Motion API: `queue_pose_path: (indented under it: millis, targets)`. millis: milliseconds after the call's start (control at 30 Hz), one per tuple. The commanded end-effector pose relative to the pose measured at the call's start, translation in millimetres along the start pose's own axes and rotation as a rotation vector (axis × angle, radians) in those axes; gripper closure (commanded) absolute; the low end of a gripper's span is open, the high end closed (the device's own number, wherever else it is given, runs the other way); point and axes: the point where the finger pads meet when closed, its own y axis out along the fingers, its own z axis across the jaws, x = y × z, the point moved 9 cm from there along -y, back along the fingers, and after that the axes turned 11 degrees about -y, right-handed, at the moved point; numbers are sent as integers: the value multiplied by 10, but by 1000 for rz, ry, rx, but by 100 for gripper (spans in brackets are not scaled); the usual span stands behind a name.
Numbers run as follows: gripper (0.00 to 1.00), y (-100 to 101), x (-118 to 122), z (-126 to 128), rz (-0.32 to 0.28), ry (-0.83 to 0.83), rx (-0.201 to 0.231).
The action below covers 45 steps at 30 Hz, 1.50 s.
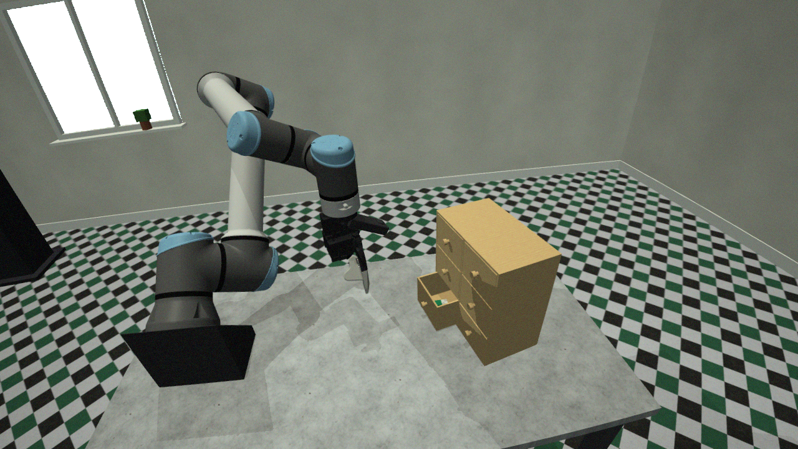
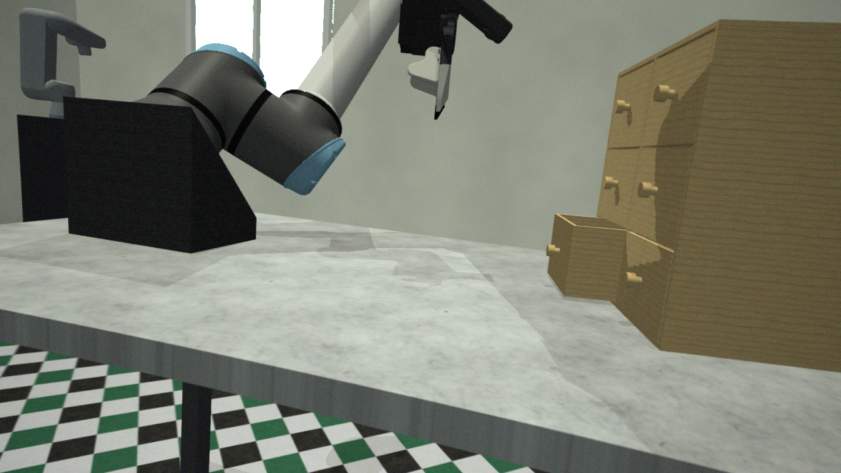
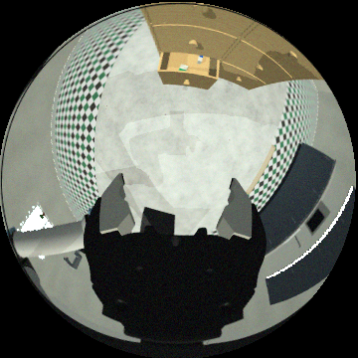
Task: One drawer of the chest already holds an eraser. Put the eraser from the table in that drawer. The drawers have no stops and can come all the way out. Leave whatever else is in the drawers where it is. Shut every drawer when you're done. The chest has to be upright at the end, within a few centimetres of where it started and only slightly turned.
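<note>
The wooden chest (image 1: 496, 273) stands upright on the right of the marble table, with six knobbed drawers. Its bottom left drawer is pulled out. Inside it lies a small green and white piece (image 1: 441, 302). The wrist view shows that piece (image 3: 183, 67) and a second small blue and white piece (image 3: 200, 60) in the same drawer (image 3: 189, 70). The bottom right drawer (image 2: 644, 282) stands out a little from the front. My gripper (image 1: 360, 273) hangs open and empty above the table, left of the chest and apart from it. I see no eraser on the table top.
The arm's black base (image 1: 189, 346) sits on the table's left side. The other drawers of the chest look shut. The table edge runs close behind the chest on the right.
</note>
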Motion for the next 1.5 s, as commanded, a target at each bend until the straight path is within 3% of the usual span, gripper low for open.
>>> queue_pose_path:
  millis: [0, 533, 800, 1000, 1233, 1300, 1467]
  targets:
    - [0, -11, 13, 0, -1, 53, 2]
    - [0, -10, 19, -1, 1, 71, 3]
    - [0, 31, 17, 0, 35, 71, 11]
    - [0, 163, 7, 2, 139, 71, 35]
    - [0, 457, -16, 10, 348, 70, 83]
    - [0, 457, -16, 10, 348, 70, 83]
    - [0, 694, -42, 17, 499, 70, 119]
